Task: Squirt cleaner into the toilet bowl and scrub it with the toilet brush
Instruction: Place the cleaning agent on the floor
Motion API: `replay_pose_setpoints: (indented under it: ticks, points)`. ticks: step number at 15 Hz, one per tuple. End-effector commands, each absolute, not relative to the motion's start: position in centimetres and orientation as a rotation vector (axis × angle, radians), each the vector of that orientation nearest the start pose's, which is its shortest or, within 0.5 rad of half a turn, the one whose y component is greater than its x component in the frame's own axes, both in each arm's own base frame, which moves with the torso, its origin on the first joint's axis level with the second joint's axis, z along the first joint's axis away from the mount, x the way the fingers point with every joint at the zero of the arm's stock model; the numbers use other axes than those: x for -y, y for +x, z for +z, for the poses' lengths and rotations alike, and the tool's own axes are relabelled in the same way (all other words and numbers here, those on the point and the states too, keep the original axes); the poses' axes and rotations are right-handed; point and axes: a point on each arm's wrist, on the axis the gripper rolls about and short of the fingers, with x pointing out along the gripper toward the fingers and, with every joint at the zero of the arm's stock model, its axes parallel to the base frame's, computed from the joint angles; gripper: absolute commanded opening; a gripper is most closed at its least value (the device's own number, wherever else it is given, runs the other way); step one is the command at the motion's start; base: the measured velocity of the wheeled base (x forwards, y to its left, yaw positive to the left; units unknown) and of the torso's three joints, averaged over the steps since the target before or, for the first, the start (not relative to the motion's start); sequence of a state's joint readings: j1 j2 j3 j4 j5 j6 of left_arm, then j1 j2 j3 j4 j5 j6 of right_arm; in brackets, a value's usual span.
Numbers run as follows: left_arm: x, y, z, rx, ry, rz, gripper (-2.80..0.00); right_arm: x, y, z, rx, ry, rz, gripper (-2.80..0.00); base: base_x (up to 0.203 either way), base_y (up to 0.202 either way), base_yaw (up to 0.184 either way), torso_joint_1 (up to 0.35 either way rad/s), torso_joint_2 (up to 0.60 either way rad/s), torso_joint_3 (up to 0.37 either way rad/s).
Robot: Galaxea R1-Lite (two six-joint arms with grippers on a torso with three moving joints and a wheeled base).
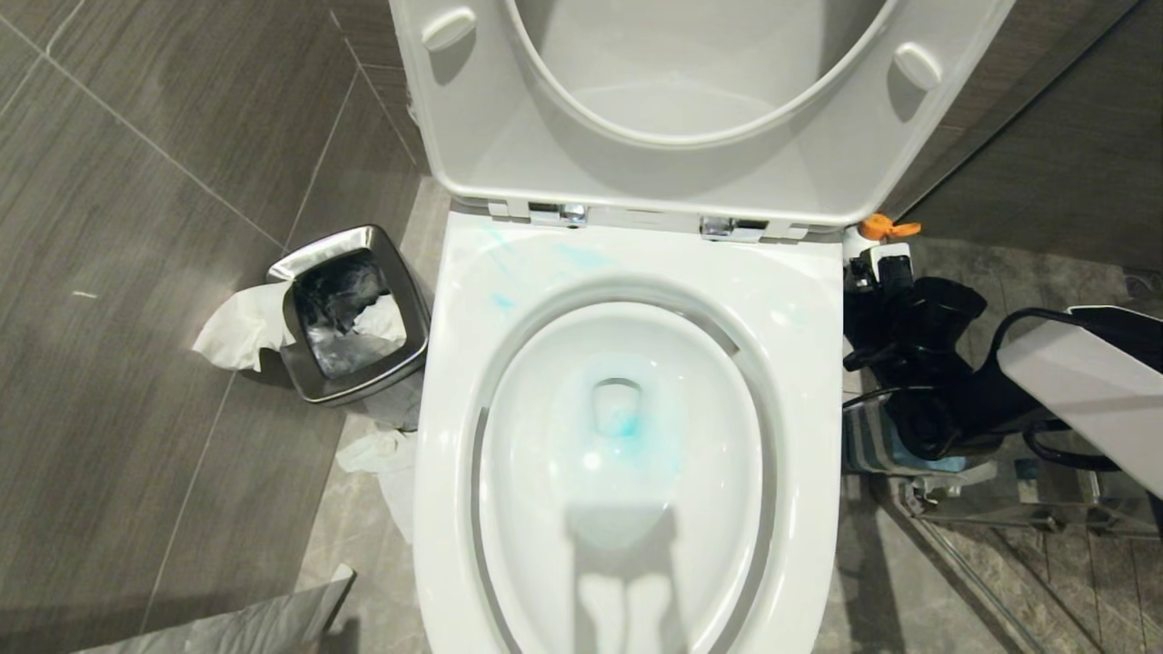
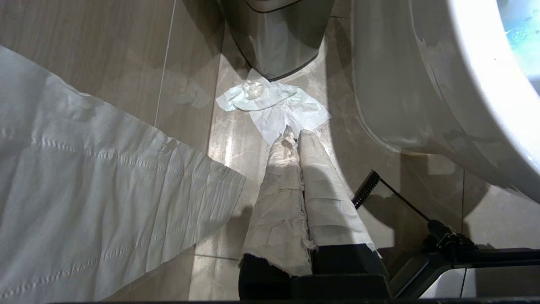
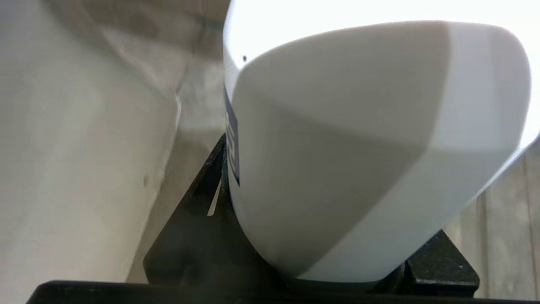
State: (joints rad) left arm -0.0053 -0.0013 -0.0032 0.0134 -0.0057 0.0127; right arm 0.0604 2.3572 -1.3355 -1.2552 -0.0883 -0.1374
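The toilet bowl (image 1: 636, 282) stands with seat and lid raised. Turquoise cleaner (image 1: 625, 423) tints the water at the drain, and pale smears (image 1: 502, 301) mark the rim. To the right of the bowl, low beside it, my right gripper (image 1: 899, 309) is shut on a white bottle with an orange cap (image 1: 877, 229). Up close, the bottle's body (image 3: 337, 147) fills the jaws of that gripper (image 3: 320, 236). Below the arm shows the toilet brush's striped base (image 1: 868, 445); its handle is hidden. My left gripper (image 2: 295, 135), cloth-wrapped, hangs shut and empty over the floor left of the bowl.
A small steel bin (image 1: 350, 313) with a black liner stands left of the toilet, paper (image 1: 241, 325) hanging over its edge. Crumpled tissue (image 2: 274, 105) lies on the floor by the bowl's outer wall (image 2: 422, 84). A large paper sheet (image 2: 84, 190) hangs near the left gripper.
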Motion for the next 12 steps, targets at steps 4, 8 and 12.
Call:
replay_pose_setpoints:
  ticks: [4, 8, 12]
  points:
    - [0.0, -2.3, 7.4, -0.012, 0.002, -0.010, -2.80, -3.2, 47.3, 13.8, 0.290, -0.120, -0.033, -2.80, 0.000, 0.000, 0.000, 0.002, 0.00, -0.008]
    - [0.0, -2.3, 7.5, -0.011, 0.002, -0.011, -2.80, -4.1, 47.7, 12.6, 0.276, -0.119, -0.017, -2.80, 0.000, 0.000, 0.000, 0.000, 0.00, 0.000]
    - [0.0, -2.3, 7.4, -0.012, 0.002, -0.009, -2.80, -4.2, 48.5, 10.4, 0.352, -0.136, -0.021, -2.80, 0.000, 0.000, 0.000, 0.000, 0.00, 0.000]
